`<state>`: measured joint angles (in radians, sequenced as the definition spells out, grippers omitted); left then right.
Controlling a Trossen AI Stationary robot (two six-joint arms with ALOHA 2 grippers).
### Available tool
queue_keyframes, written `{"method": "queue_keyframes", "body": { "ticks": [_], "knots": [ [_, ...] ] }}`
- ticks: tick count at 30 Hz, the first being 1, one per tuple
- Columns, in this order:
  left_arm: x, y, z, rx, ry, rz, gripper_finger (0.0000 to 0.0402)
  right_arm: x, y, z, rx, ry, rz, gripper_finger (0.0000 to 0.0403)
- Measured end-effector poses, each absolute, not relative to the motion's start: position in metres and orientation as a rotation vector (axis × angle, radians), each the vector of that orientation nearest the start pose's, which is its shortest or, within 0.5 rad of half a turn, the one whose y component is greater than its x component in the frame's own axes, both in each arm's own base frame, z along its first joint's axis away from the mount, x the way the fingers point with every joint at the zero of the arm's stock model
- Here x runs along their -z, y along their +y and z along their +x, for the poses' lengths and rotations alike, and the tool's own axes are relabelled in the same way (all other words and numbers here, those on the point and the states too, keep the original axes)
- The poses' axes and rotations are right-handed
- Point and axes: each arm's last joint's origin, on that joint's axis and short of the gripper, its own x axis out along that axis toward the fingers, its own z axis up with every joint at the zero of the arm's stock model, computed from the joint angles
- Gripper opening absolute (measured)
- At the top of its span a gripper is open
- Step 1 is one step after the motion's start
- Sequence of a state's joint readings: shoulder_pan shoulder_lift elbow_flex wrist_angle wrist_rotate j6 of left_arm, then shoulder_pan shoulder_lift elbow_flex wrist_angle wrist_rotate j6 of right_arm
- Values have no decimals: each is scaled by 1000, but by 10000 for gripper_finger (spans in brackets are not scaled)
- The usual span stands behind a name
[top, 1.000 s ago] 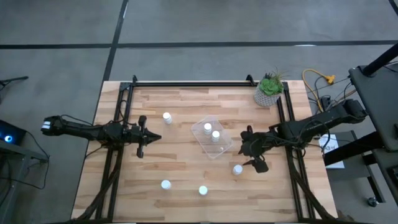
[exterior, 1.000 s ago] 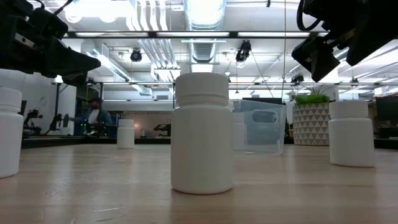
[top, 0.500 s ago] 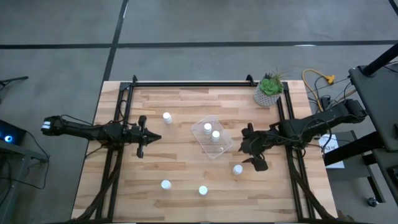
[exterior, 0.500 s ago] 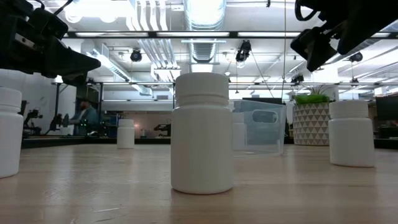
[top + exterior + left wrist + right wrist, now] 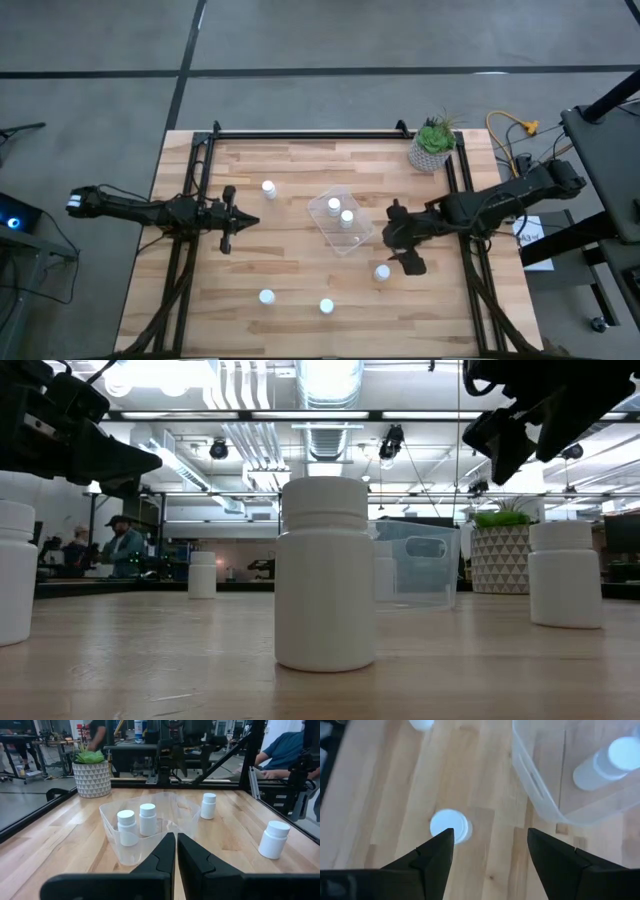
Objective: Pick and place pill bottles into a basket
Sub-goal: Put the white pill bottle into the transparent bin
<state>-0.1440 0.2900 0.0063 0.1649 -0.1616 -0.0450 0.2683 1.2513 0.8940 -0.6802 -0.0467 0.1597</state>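
**Two bottles in the tub, four left on the bench**

A wooden bench (image 5: pixel 300 300) is seen from above; a clear basket (image 5: pixel 340 220) sits near its middle, and two pill bottles (image 5: pixel 334 206) (image 5: pixel 347 217) are stood upright inside it; four more bottles are stood on the bench: one (image 5: pixel 268 187) beside the left arm, two (image 5: pixel 266 296) (image 5: pixel 326 306) near the front edge, one (image 5: pixel 382 272) just in front of the right gripper (image 5: pixel 400 248); that gripper's fingers are spread apart, empty, above the bench beside the basket; the left gripper (image 5: pixel 240 221) is held well left of the basket, fingers pressed together on nothing; a potted plant (image 5: pixel 432 146) is placed at the far right corner.
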Motion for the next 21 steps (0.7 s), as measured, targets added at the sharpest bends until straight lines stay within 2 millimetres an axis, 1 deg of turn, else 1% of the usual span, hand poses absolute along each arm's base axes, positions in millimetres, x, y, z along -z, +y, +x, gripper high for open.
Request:
{"method": "queue_keyframes", "body": {
  "ticks": [5, 11, 16, 21],
  "knots": [
    [-156, -12, 115, -20, 127, -25, 0, -241, 69, 245, -192, 1141, 17, 241],
    [-155, -12, 115, -21, 136, -24, 0, -235, 76, 260, -179, 1242, 9, 240],
    [-154, -12, 115, -21, 140, -24, 0, -229, 86, 267, -176, 1317, 19, 236],
    [-154, -12, 115, -21, 142, -23, 0, -229, 100, 269, -192, 1350, 14, 235]
  ]
}}
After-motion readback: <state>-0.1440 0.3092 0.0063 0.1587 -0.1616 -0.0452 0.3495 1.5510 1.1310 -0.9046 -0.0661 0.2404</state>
